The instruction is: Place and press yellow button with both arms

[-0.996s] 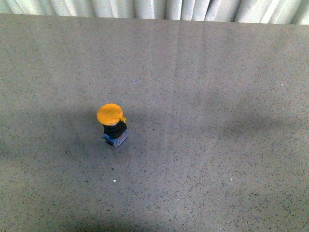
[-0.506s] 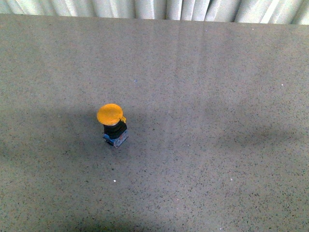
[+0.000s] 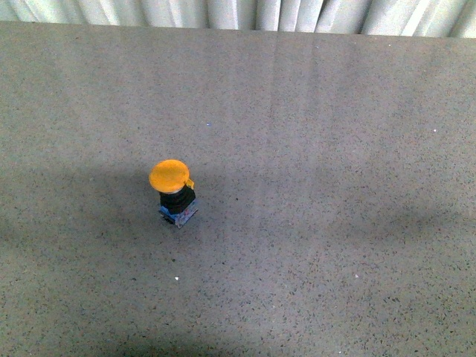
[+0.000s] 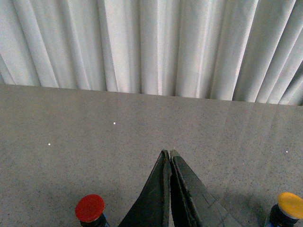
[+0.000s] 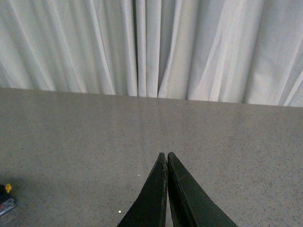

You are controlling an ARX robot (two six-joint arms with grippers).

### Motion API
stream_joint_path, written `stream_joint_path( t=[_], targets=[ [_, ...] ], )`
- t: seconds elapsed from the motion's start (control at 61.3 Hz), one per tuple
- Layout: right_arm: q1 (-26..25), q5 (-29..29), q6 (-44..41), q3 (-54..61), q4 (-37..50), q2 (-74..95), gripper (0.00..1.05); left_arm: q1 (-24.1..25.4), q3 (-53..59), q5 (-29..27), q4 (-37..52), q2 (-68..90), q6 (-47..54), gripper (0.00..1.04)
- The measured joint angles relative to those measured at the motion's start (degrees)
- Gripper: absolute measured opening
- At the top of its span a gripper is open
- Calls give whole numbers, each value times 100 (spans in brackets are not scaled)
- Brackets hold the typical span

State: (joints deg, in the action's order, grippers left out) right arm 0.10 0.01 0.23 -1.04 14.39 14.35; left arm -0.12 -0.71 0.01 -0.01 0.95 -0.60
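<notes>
The yellow button (image 3: pixel 172 190) stands upright on the grey speckled table, left of centre in the front view, with its orange-yellow cap over a black collar and blue base. Neither arm shows in the front view. In the left wrist view my left gripper (image 4: pixel 169 152) is shut and empty above the table, and the yellow button (image 4: pixel 290 205) sits off to one side at the frame's edge, apart from the fingers. My right gripper (image 5: pixel 165 154) is shut and empty too. A small blue and yellow bit (image 5: pixel 5 198) at that view's edge is too cut off to name.
A red-capped button (image 4: pixel 90 208) stands on the table on the other side of the left gripper. White pleated curtains (image 3: pixel 238 13) hang behind the table's far edge (image 3: pixel 238 31). Soft shadows lie across the table.
The yellow button has not moved. The faint shadows on the table have drifted slightly toward the near edge.
</notes>
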Motion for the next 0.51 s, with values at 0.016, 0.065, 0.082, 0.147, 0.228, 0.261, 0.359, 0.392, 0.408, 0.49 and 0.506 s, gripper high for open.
stream_joint_path(
  t=[0.016,0.065,0.082,0.147,0.228,0.261,0.359,0.392,0.408,0.49,0.506],
  targets=[
    [0,0,0,0,-17,-20,1,0,0,0,0,0,0,1],
    [0,0,0,0,-101,-103,1,0,0,0,0,0,0,1],
    [0,0,0,0,-131,-133,1,0,0,0,0,0,0,1],
    [0,0,0,0,-223,-225,1,0,0,0,0,0,0,1],
    [0,0,0,0,-337,-334,1,0,0,0,0,0,0,1],
    [0,0,0,0,-376,-372,1,0,0,0,0,0,0,1],
    [0,-13,0,0,-1038,-870,1,0,0,2,0,0,0,1],
    [0,15,-2,0,-1296,-1099,1,0,0,-2,0,0,0,1],
    [0,9,0,0,-1364,-1211,1,0,0,-2,0,0,0,1],
    [0,9,0,0,-1414,-1381,1,0,0,0,0,0,0,1],
    [0,11,0,0,-1419,-1381,1,0,0,0,0,0,0,1]
  ],
)
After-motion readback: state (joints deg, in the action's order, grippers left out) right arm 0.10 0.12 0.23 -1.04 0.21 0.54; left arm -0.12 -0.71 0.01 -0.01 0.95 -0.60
